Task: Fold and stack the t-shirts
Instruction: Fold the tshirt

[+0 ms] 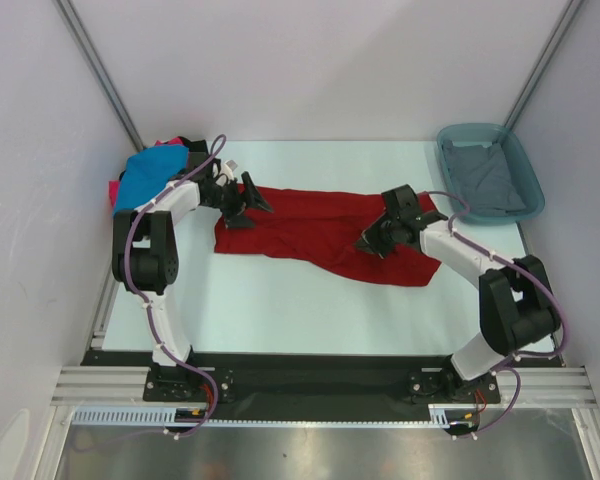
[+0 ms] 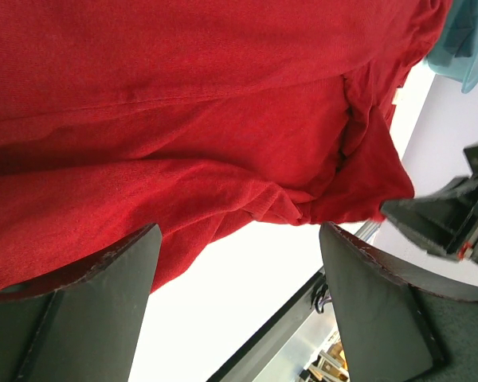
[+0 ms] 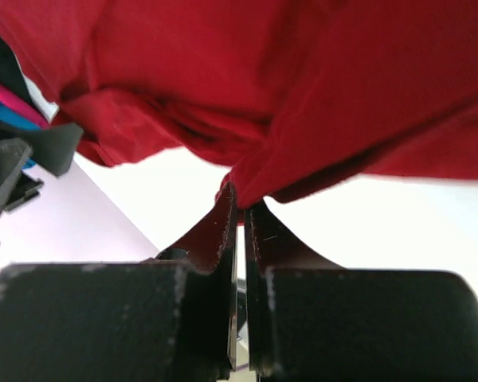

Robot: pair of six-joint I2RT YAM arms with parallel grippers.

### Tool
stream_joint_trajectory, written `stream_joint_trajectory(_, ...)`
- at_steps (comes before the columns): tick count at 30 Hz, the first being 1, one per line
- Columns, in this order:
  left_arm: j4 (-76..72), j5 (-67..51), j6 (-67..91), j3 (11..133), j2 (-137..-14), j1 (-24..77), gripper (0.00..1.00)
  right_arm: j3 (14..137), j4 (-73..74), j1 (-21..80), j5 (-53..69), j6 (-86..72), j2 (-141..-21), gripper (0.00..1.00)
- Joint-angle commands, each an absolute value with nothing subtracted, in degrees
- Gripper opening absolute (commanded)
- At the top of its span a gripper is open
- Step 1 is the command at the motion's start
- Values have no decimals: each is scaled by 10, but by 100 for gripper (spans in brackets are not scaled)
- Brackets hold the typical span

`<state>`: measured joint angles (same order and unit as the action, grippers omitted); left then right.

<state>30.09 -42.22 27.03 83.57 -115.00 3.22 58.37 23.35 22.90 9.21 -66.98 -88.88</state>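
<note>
The right gripper (image 3: 240, 203) has its jaws pressed together on only a small peak of the dark red, soft cloth t-shirt (image 3: 303, 79), right at their tips — so thin a pinch may slip once it lifts. The left gripper (image 2: 240, 235) stands wide and empty, the shirt's hem just beyond its tips. The shirt lies spread but creased and bunched on the white table (image 1: 280, 310).

Left gripper (image 2: 239, 239) hung with its jaws spread wide, arm stretched forward from a bent elbow. Right gripper (image 3: 240, 203) was clamped tight on an edge of the dark red t-shirt (image 3: 319, 87), wrist angled down.
</note>
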Motion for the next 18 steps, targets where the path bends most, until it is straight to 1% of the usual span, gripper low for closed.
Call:
stream_joint_trajectory(1, 294, -430, 272, 851, -1138, 30, 87, 630, 235, 213, 71, -638, -929, 0)
stream_joint_trajectory(8, 290, -429, 276, 847, -1138, 30, 87, 768, 256, 171, 48, -598, -1026, 0)
stream_joint_trajectory(15, 288, -431, 279, 852, -1146, 30, 87, 856, 263, 141, 61, -575, -1102, 0)
stream_joint_trajectory(16, 287, -430, 280, 853, -1149, 30, 87, 862, 261, 137, 70, -574, -1120, 1)
stream_joint_trajectory(18, 288, -431, 281, 853, -1151, 30, 87, 875, 254, 130, 106, -567, -1140, 13)
